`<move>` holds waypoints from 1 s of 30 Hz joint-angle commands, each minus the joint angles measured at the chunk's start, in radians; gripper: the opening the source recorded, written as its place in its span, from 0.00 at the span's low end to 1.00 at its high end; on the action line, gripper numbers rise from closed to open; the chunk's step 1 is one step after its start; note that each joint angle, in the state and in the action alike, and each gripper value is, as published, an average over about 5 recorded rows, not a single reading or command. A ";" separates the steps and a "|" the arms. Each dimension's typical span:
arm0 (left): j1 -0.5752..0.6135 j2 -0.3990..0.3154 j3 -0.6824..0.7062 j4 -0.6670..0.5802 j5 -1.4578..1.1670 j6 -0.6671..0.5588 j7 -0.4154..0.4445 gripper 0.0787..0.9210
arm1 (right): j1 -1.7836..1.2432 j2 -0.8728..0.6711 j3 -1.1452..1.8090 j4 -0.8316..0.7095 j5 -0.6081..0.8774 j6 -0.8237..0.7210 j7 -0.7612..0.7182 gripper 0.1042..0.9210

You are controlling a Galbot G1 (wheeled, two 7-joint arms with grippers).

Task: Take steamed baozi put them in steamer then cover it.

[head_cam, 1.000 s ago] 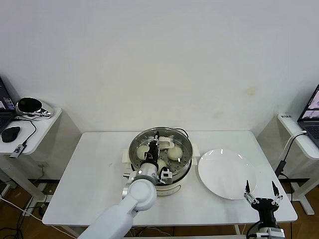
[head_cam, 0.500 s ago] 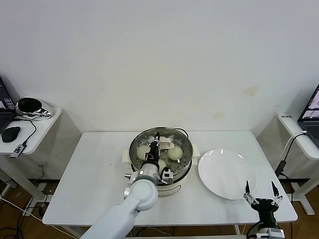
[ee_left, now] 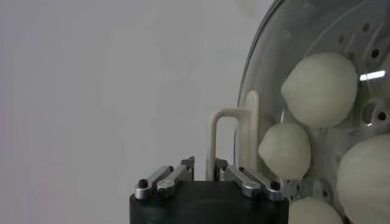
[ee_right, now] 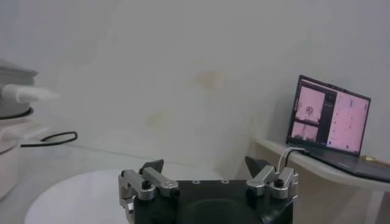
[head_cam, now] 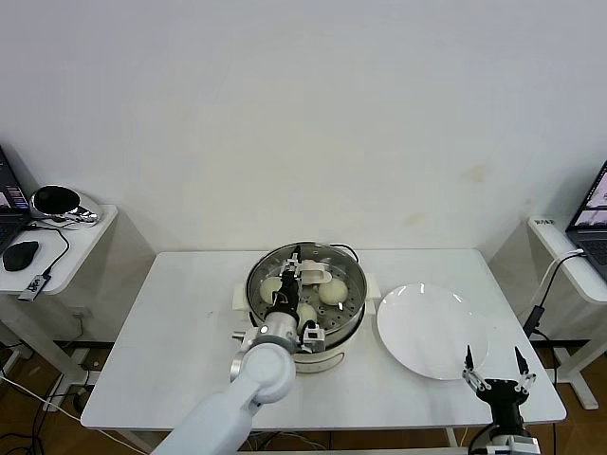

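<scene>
We see the right claw (ee_right: pixel 207 173) at the near edge of the view, its two dark-tipped fingers (ee_right: pixel 152 167) standing wide apart with nothing between them. Just beyond it lies the white plate (ee_right: pixel 85 189) on the white bench (ee_right: pixel 103 157). At the far side the steamer (ee_right: pixel 13 119) shows in part, a pale handle (ee_right: pixel 30 94) jutting from it and a black cable (ee_right: pixel 52 139) trailing away across the bench. Off on a separate side shelf (ee_right: pixel 317 164) an open laptop (ee_right: pixel 332 119) glows pink against the plain wall (ee_right: pixel 183 61).
</scene>
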 commanded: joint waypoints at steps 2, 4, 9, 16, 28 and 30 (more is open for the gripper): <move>0.186 0.084 -0.054 -0.210 -0.047 -0.049 -0.057 0.49 | -0.003 -0.002 0.002 0.001 -0.001 0.001 0.000 0.88; 0.252 0.099 -0.085 -0.269 -0.073 -0.075 -0.087 0.56 | -0.004 -0.002 0.002 0.001 -0.001 0.001 0.000 0.88; 0.443 0.121 -0.214 -0.452 -0.197 -0.161 -0.192 0.74 | -0.004 -0.001 -0.004 -0.005 -0.005 0.005 0.000 0.88; 0.789 0.065 -0.544 -0.541 -0.780 -0.431 -0.459 0.88 | -0.018 -0.019 -0.019 -0.015 -0.001 0.017 0.001 0.88; 1.068 -0.015 -0.696 -0.448 -1.409 -0.619 -0.425 0.88 | -0.100 -0.117 -0.102 0.002 0.081 0.007 -0.050 0.88; 1.072 -0.021 -0.693 -0.414 -1.460 -0.637 -0.395 0.88 | -0.129 -0.129 -0.126 0.020 0.108 -0.013 -0.079 0.88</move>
